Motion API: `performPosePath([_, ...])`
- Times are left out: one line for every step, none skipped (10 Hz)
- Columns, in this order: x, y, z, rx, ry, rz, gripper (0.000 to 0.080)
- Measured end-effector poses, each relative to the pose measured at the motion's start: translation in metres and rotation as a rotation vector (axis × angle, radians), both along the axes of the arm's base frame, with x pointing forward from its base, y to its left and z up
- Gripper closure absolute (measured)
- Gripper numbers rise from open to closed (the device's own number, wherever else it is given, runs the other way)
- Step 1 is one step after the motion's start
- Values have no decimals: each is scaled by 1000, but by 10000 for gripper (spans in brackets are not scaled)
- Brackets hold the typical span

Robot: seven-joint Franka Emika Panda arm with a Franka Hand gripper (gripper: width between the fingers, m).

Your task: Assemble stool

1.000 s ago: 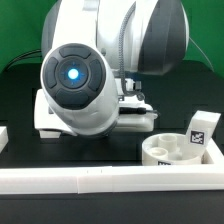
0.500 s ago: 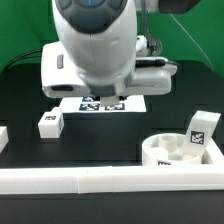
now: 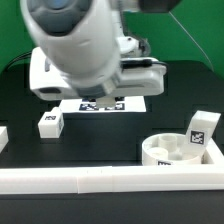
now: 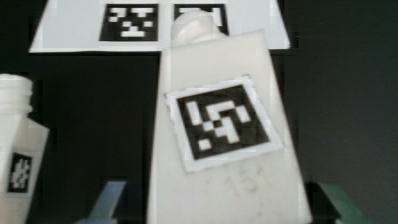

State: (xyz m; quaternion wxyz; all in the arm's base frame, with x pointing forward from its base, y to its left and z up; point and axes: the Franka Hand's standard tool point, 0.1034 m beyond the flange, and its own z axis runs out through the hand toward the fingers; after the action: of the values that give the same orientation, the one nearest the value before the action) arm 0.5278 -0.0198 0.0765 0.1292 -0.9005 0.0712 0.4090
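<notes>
Stool leg (image 4: 214, 125) sat in the closed gripper (image 4: 222, 200), held | arm (image 3: 75, 45) had moved up in exterior view | grab seemed done

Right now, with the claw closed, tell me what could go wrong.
1. The claw is closed on the tagged leg. A small offset could land a finger on top of the leg.
2. A second leg lies close beside it, so a finger might knock it.

The arm (image 3: 75, 45) fills the exterior view, blurred, its fingers (image 4: 111, 205) closed on the leg.
</notes>
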Motion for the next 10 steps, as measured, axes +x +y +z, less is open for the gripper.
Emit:
performPosePath([3, -3, 6, 27, -3, -46, 475])
performPosePath([7, 0, 21, 46, -15, -69, 475])
performPosePath([10, 0, 29, 84, -23, -118, 475])
performPosePath([8, -8, 25, 88, -18, -140, 475])
performPosePath([8, -10, 24, 86, -20, -143, 475])
performPosePath([13, -10, 24, 77, -48, -143, 475])
performPosePath([13, -10, 24, 78, -47, -143, 475])
performPosePath([20, -9, 29, 75, -73, -128, 475])
performPosePath([39, -9, 34, 49, -187, -127, 475])
performPosePath([39, -11, 33, 17, -261, -147, 475])
